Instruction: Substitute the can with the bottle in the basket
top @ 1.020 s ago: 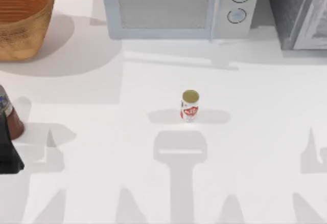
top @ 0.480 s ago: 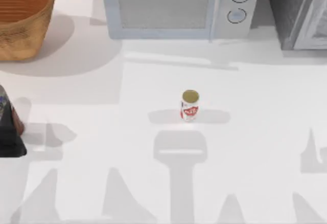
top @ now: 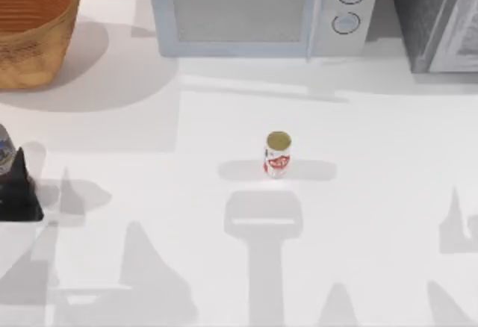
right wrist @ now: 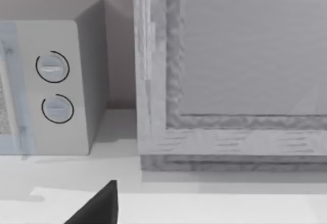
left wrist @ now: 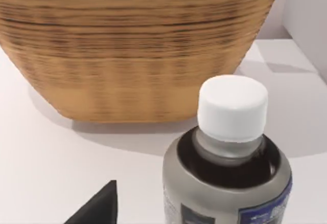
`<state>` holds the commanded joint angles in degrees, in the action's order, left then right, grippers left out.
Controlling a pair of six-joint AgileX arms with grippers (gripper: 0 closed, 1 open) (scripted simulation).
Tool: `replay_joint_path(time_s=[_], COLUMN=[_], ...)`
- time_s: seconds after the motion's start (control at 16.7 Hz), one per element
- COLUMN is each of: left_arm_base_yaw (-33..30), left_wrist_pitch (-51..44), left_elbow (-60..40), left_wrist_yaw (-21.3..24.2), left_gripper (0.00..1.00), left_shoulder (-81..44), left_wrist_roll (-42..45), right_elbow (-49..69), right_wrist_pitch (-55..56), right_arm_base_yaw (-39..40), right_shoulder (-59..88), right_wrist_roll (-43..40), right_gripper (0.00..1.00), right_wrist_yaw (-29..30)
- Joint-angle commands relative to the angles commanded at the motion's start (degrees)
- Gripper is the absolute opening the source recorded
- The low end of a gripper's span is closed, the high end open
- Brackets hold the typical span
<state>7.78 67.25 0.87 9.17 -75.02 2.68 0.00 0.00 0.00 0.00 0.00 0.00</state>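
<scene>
The white and red can (top: 278,154) stands upright on the table's middle, far from the basket. The orange-brown wicker basket (top: 33,39) sits at the far left corner and rises just behind the bottle as the basket (left wrist: 138,55) in the left wrist view. At the left edge stands the bottle (top: 4,150), mostly covered by my left gripper (top: 16,189). Up close, the bottle (left wrist: 230,147) has a white cap, a grey neck band and a blue label edge. One dark finger (left wrist: 99,206) sits beside it, apart from it, with the gripper open. A fingertip (right wrist: 99,206) of my parked right gripper stands open.
A white microwave (top: 261,10) lines the back edge, with a grey cabinet (top: 441,17) to its right. The same microwave (right wrist: 51,81) and cabinet (right wrist: 230,70) face the right wrist. Arm shadows fall across the white table (top: 373,215).
My left gripper has moved toward the table's far side, over the bottle, hiding its brown body. The can and the basket have stayed put.
</scene>
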Motion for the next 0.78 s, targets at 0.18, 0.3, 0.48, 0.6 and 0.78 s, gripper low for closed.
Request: replay_joint_path(time_s=[0.18,0.3,0.48,0.6,0.78], left_arm_base_yaw=[1.15,1.77,2.41,2.59,2.6], left_wrist_pitch=[10.09,15.43,20.84,22.31,22.37], left_elbow=[0.03,0.06,0.07,0.09,0.09], left_wrist_yaw=[1.38,2.11,2.84,3.02,3.03], left_gripper=[1.0,1.0,1.0,1.0,1.0], left_shoulder=[-11.54,-17.71,-23.93,-25.57,-25.63], left_wrist_roll=[0.37,0.49,0.54,0.52,0.52], right_elbow=[0.0,0.0,0.0,0.0,0.0], right_wrist_pitch=[0.0,0.0,0.0,0.0,0.0], right_arm_base_yaw=[0.0,0.0,0.0,0.0,0.0], right_shoulder=[0.0,0.0,0.0,0.0,0.0], right_wrist_roll=[0.0,0.0,0.0,0.0,0.0], right_gripper=[1.0,1.0,1.0,1.0,1.0], right_wrist_yaw=[0.0,0.0,0.0,0.0,0.0])
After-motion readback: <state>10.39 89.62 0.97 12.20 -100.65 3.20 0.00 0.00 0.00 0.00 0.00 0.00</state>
